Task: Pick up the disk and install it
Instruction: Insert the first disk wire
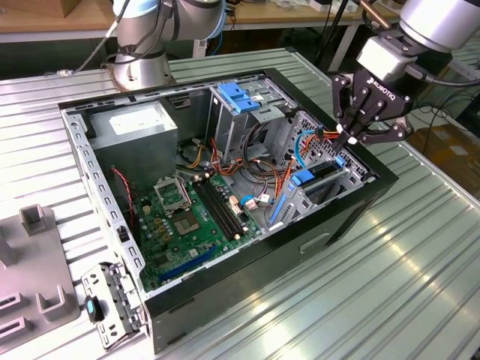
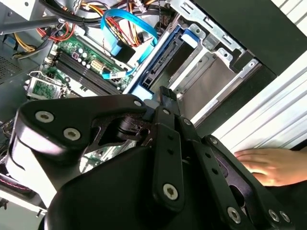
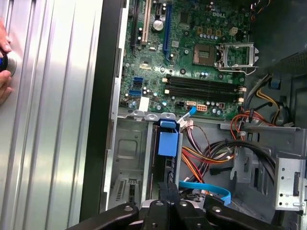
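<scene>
Jaws pressed together, over disk [image 3: 168, 143] in bay [image 3: 125, 148]

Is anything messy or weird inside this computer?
Nothing looks broken. The disk stands on its edge in a slot by the case wall, right at the pincer. Orange and blue cables lie in a loose tangle, and a person's hand rests on the table beside the case.

The black end effector [image 3: 169, 191], fingers together, hangs at the blue-railed metal disk [image 3: 168, 143] standing edge-on beside the green motherboard [image 3: 192, 57].
</scene>
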You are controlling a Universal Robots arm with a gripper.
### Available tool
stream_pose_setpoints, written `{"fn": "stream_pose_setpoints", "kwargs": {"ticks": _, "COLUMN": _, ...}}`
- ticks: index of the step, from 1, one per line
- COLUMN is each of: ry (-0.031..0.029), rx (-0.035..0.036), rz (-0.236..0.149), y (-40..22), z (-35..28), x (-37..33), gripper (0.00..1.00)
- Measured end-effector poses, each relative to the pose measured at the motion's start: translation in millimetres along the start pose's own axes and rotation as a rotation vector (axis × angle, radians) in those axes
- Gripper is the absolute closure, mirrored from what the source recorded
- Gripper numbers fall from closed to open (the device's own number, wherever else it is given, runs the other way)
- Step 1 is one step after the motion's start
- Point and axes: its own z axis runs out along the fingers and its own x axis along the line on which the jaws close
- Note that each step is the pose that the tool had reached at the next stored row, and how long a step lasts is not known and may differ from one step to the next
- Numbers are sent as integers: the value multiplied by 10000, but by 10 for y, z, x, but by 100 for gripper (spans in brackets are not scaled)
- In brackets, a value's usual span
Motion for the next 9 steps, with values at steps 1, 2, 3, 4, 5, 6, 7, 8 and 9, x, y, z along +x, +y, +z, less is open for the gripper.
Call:
{"fn": "stream_pose_setpoints", "kwargs": {"ticks": 1, "ry": -7, "rx": -2, "rz": -38, "y": -8, "z": 0, "x": 1, "gripper": 89}}
{"fn": "stream_pose_setpoints", "kwargs": {"ticks": 2, "ry": -16, "rx": -3, "rz": -76, "y": -20, "z": 0, "x": 3, "gripper": 89}}
{"fn": "stream_pose_setpoints", "kwargs": {"ticks": 3, "ry": -20, "rx": -6, "rz": -113, "y": -40, "z": -1, "x": 5, "gripper": 89}}
{"fn": "stream_pose_setpoints", "kwargs": {"ticks": 4, "ry": -18, "rx": -10, "rz": -148, "y": -67, "z": -3, "x": 7, "gripper": 89}}
{"fn": "stream_pose_setpoints", "kwargs": {"ticks": 5, "ry": -18, "rx": -11, "rz": -165, "y": -106, "z": -4, "x": 10, "gripper": 89}}
{"fn": "stream_pose_setpoints", "kwargs": {"ticks": 6, "ry": -17, "rx": -11, "rz": -170, "y": -149, "z": -5, "x": 10, "gripper": 89}}
{"fn": "stream_pose_setpoints", "kwargs": {"ticks": 7, "ry": -17, "rx": -11, "rz": -175, "y": -215, "z": -5, "x": 4, "gripper": 89}}
{"fn": "stream_pose_setpoints", "kwargs": {"ticks": 8, "ry": -18, "rx": -12, "rz": -180, "y": -254, "z": -5, "x": -3, "gripper": 89}}
{"fn": "stream_pose_setpoints", "kwargs": {"ticks": 9, "ry": -17, "rx": -12, "rz": -182, "y": -287, "z": -5, "x": -15, "gripper": 89}}
